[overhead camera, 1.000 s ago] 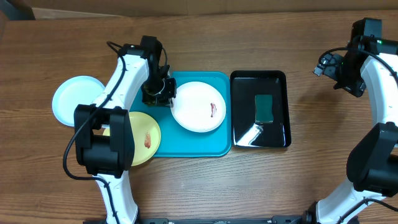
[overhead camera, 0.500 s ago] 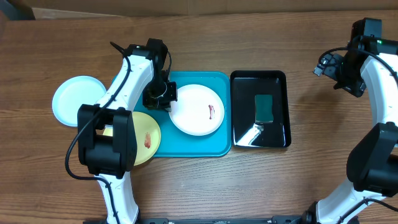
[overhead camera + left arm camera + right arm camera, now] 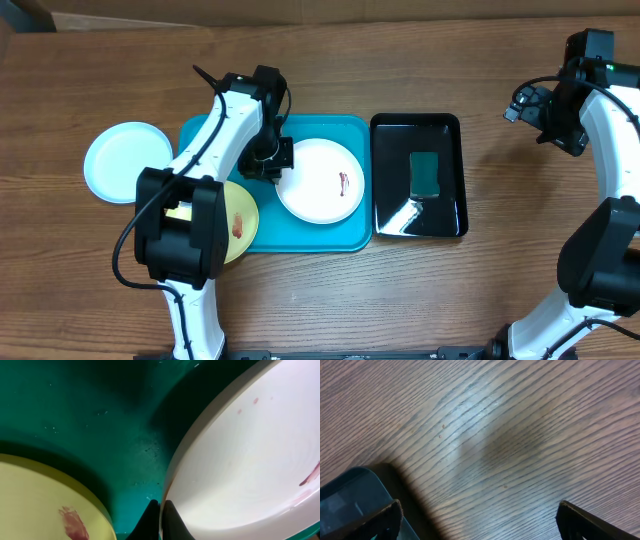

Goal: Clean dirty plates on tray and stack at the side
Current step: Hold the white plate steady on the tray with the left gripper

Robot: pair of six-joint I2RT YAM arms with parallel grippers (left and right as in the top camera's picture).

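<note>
Starting at the left, the light blue plate (image 3: 125, 162) sits on the table (image 3: 330, 310) beside the tray (image 3: 330, 232) and looks clean, though it is hard to be sure. The yellow-green plate (image 3: 243, 212), half on the tray, and the white plate (image 3: 320, 181), in its right half, both show a red smear, and the left gripper (image 3: 161, 519) is squeezed tight on the white plate's rim. The sponge (image 3: 425, 173) lies in the black tray (image 3: 388, 150) and the right gripper (image 3: 477, 522) hangs with fingers spread wide, holding nothing, so most wiping and stacking is left.
</note>
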